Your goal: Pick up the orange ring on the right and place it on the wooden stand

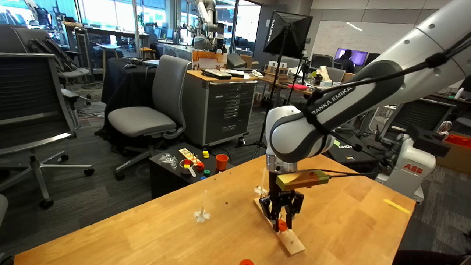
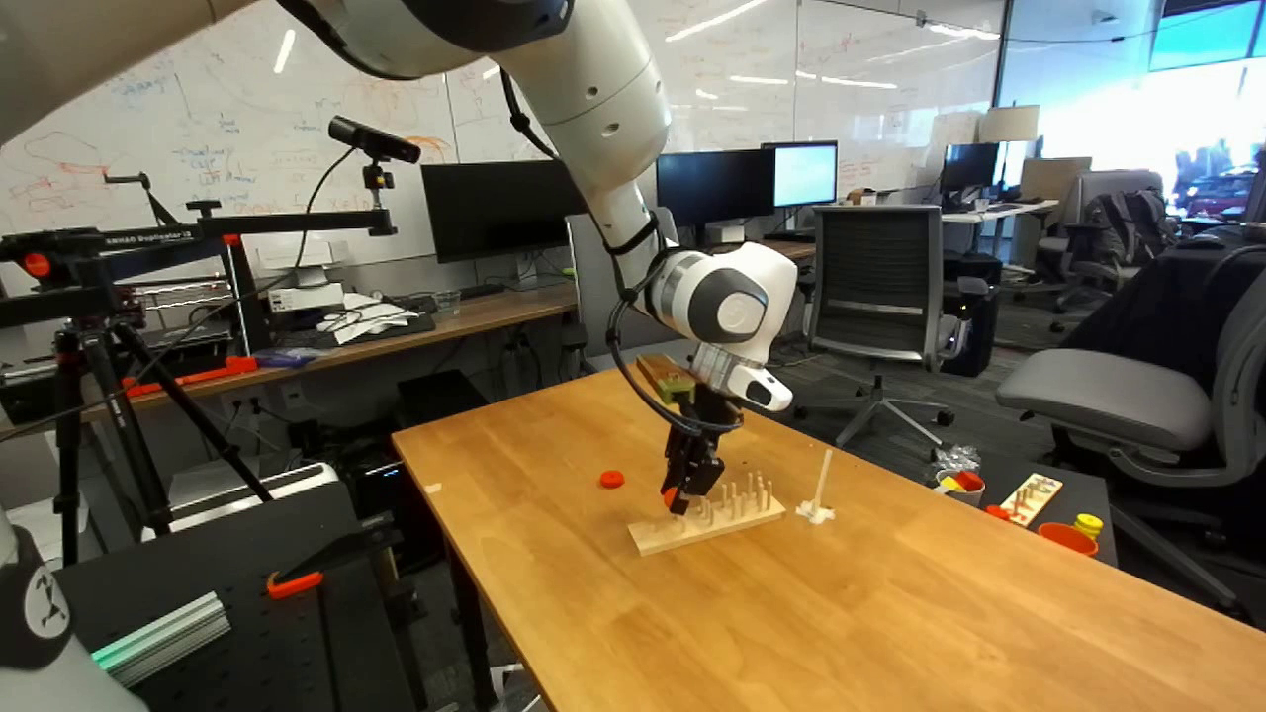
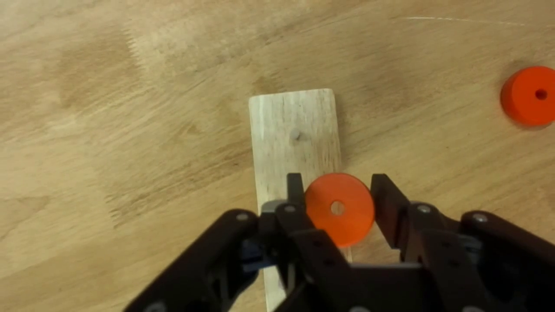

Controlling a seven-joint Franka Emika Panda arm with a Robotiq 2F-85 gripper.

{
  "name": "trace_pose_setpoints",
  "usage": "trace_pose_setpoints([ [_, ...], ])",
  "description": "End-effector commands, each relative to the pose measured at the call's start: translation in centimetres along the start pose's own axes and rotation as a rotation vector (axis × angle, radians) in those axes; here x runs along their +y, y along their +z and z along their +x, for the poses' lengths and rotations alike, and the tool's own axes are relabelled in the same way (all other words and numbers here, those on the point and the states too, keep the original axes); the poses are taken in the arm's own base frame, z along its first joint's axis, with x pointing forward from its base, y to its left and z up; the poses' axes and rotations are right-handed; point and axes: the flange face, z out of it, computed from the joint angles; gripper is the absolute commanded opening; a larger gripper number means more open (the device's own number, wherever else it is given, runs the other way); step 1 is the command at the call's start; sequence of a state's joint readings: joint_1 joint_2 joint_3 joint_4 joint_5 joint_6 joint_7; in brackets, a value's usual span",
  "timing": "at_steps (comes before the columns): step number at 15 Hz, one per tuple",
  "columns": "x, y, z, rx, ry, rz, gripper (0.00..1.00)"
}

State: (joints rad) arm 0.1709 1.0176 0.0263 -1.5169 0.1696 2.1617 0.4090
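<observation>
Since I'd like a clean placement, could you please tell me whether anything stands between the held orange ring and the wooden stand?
Nothing visible does: the jaws hold the orange ring at or just above the wooden stand. A second orange ring lies clear, off to one side.

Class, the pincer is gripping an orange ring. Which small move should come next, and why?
Probably a slight, gentle lowering of the pincer without opening it. The wrist view shows the orange ring held between the fingers, overlapping the wooden stand. The end peg is uncovered; whether another lines up beneath the ring I cannot tell, hence gently.
</observation>
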Motion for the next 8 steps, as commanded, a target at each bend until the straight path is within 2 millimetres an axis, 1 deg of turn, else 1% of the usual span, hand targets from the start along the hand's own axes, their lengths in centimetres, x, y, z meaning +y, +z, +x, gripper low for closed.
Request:
trace_pose_setpoints([
  [1, -0.53, -0.36, 0.33, -0.021, -0.008, 0.003, 0.20],
  [8, -0.26, 0.14, 0.35, -0.040, -0.003, -0.003, 0.20],
])
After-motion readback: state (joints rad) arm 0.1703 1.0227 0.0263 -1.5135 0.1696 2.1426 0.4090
